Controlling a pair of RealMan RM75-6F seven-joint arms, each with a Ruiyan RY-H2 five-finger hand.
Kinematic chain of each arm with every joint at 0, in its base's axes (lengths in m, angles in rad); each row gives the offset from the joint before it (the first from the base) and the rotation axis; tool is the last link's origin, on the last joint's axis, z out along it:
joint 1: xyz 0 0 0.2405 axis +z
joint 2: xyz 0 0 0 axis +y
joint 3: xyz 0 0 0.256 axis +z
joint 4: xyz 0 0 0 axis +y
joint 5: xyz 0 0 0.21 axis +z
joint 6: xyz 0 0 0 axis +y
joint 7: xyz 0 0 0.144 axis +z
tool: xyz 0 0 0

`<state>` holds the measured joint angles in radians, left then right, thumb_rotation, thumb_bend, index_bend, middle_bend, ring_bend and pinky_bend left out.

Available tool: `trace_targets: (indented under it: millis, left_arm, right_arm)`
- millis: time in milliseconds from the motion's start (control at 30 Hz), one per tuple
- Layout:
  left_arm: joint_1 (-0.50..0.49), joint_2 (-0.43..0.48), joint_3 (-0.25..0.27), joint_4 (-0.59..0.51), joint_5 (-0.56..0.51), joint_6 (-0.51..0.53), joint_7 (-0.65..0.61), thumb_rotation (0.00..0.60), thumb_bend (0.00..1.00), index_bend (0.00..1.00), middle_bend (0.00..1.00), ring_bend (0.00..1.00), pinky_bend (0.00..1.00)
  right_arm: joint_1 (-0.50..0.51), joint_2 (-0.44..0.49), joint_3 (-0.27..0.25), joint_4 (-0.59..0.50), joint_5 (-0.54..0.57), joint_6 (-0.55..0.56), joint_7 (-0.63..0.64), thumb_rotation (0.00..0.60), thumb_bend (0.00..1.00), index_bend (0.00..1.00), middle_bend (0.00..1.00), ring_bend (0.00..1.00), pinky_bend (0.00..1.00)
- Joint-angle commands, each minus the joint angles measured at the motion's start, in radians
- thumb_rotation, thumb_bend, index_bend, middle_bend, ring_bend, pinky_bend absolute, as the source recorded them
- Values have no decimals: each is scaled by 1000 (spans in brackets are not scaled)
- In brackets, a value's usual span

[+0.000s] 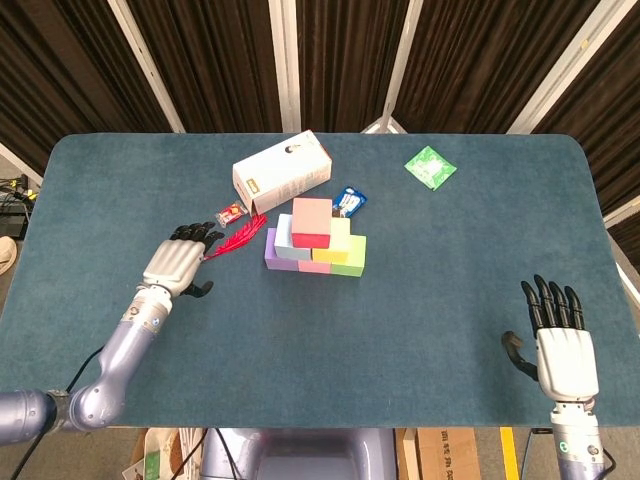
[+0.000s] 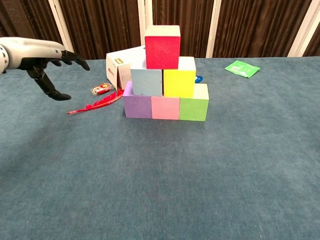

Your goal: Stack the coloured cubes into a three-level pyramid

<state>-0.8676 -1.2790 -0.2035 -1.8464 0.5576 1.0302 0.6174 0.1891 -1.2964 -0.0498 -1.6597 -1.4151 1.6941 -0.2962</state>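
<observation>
A three-level pyramid of cubes stands mid-table. The purple cube (image 2: 137, 105), pink cube (image 2: 165, 108) and green cube (image 2: 194, 107) form the bottom row. A light blue cube (image 2: 146, 81) and a yellow cube (image 2: 179, 81) sit on them, and a red cube (image 2: 162, 47) tops the stack (image 1: 311, 221). My left hand (image 1: 179, 263) hovers open to the left of the pyramid, fingers spread, holding nothing; the chest view shows this hand (image 2: 45, 55) too. At the table's near right edge my right hand (image 1: 560, 340) is open, palm down, far from the cubes.
A white carton (image 1: 282, 171) lies behind the pyramid. A red feather (image 1: 232, 242) and a small red sweet (image 1: 231, 212) lie just ahead of my left hand. A blue packet (image 1: 348, 201) sits behind the cubes and a green packet (image 1: 430, 166) at the far right.
</observation>
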Motion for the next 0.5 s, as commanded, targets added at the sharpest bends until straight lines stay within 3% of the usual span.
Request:
trace_targets:
  millis: [33, 500]
  left_arm:
    - [-8, -32, -6, 23, 8, -6, -28, 600, 406, 132, 3, 0, 0]
    - [-26, -166, -19, 126, 84, 16, -102, 600, 406, 128, 3, 0, 0]
  right_arm:
    - [-5, 0, 8, -1, 1, -10, -7, 600, 263, 0, 26, 0, 0]
    - [-25, -8, 52, -3, 15, -72, -13, 600, 263, 0, 22, 0, 0]
